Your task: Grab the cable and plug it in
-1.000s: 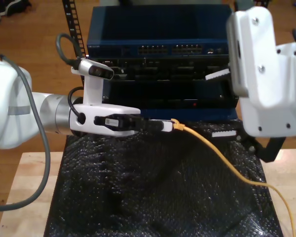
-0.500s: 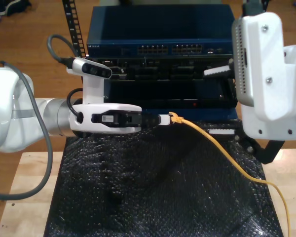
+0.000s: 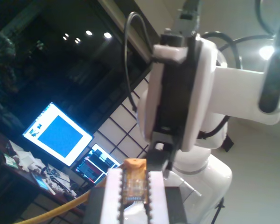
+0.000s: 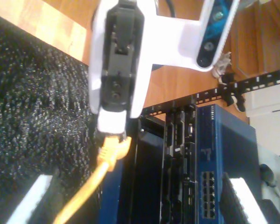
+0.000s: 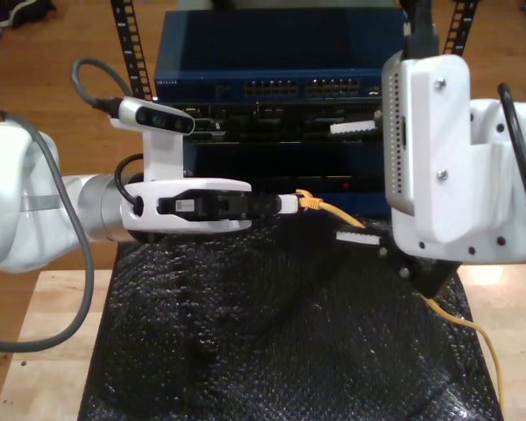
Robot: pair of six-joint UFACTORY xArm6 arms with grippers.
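Between the closed fingers of my first gripper I hold the cable by its plug, long axis level and pointing toward my second gripper, whose wide-spread fingers wait near, with the switch behind both.

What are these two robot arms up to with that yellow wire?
My first gripper, reaching in from the exterior view's left, is shut on the plug end of the yellow cable and holds it in front of the blue rack of network gear. The plug is not in any port yet. My second gripper hangs open on the exterior view's right, holding nothing. The rest of the cable trails over the black mat toward the exterior view's lower right.
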